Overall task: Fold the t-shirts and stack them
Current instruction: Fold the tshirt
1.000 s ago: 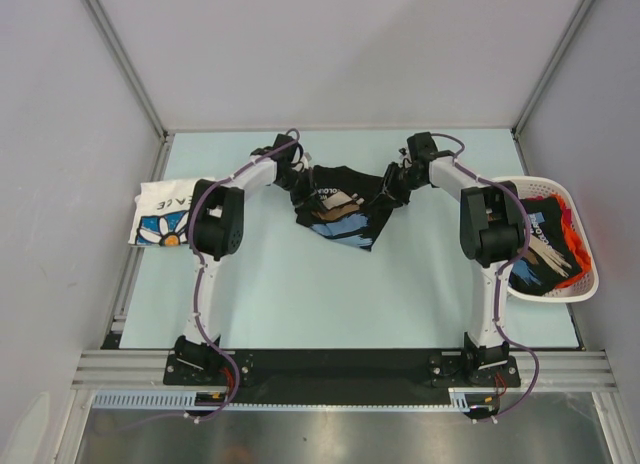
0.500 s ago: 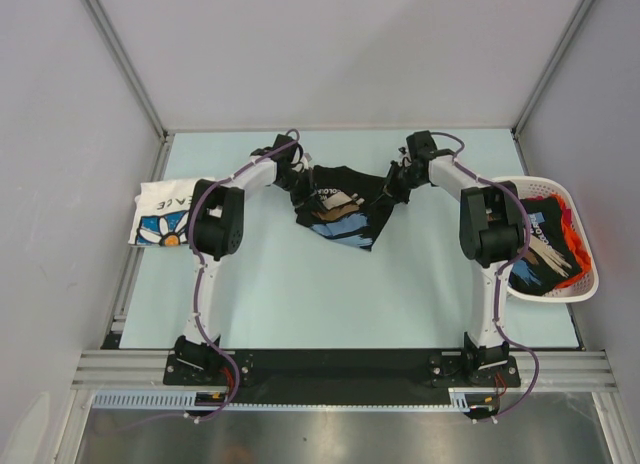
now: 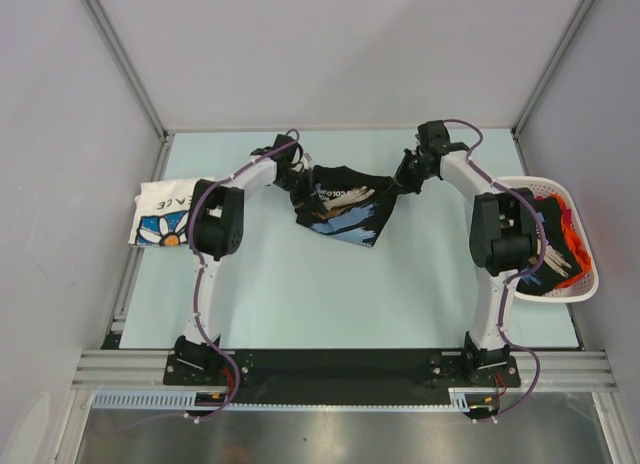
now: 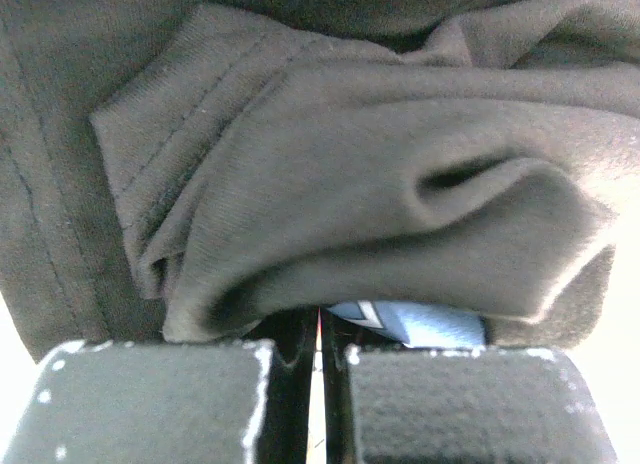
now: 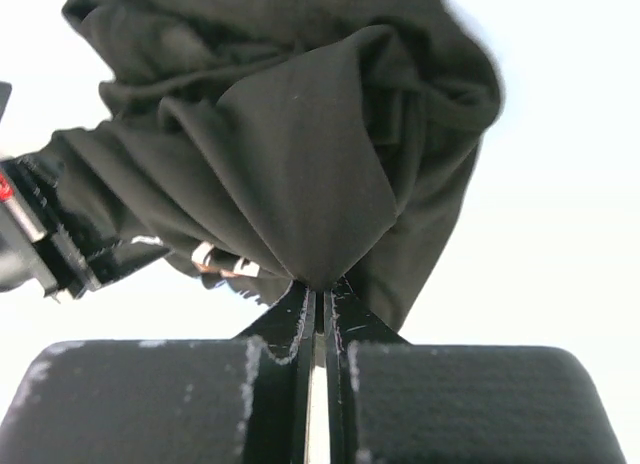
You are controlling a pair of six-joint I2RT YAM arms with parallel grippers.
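A black printed t-shirt (image 3: 340, 206) hangs stretched between my two grippers at the back middle of the table. My left gripper (image 3: 298, 181) is shut on its left edge, and dark cloth (image 4: 330, 184) fills the left wrist view above the fingers. My right gripper (image 3: 405, 176) is shut on the shirt's right edge; a pinch of black cloth (image 5: 300, 174) fans out from the closed tips (image 5: 320, 289). A folded white t-shirt with a blue and orange flower print (image 3: 163, 214) lies at the table's left edge. More t-shirts, dark printed and orange (image 3: 555, 246), are heaped in the basket.
The white slotted basket (image 3: 585, 287) stands at the table's right edge beside my right arm. Metal frame posts run along the table's left and right sides. Bare pale green table (image 3: 340, 294) lies in front of the hanging shirt.
My right gripper closed on the shirt's right edge and moved right and a little back, pulling the shirt wider. The left arm stayed where it was.
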